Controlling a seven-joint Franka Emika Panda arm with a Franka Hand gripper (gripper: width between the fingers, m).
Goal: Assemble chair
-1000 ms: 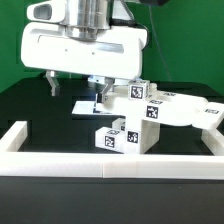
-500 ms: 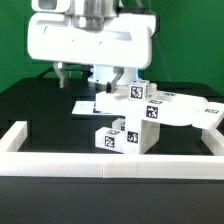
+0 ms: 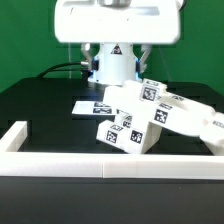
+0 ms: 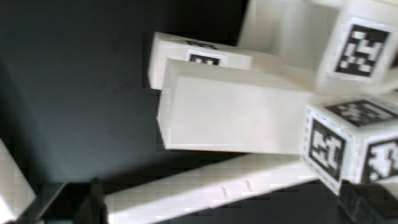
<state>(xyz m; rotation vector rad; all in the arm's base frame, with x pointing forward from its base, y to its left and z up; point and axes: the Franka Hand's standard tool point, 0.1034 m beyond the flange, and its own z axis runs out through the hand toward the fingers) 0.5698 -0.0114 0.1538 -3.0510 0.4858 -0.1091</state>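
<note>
1 cluster of white chair (image 3: 132, 125) pieces sits on the black table (image 3: 40, 105), inside the low white wall (image 3: 100, 160) that borders the work area. The wall runs along the front edge and turns back at the exterior view's left. The chair stands near the front run of the wall but apart from it.

The cluster is made of chunky square blocks stacked and tilted against each other, many faces carrying a black-and-white tag. 1 long flat panel (image 3: 190, 115) joins the blocks and slopes down toward the exterior view's right. Just behind the blocks, toward the exterior view's left, the marker board (image 3: 92, 105) lies flat on the table. The white base (image 3: 112, 60) with its triangle mark stands behind that.

The gripper (image 3: 120, 50) hangs high above the chair, its 2 fingers spread apart with nothing between them and clear of every piece. In the wrist view the chair (image 4: 222, 115) fills the middle, showing a plain square block face with tagged faces around it. 2 dark fingers show at the picture's edge, touching nothing.
</note>
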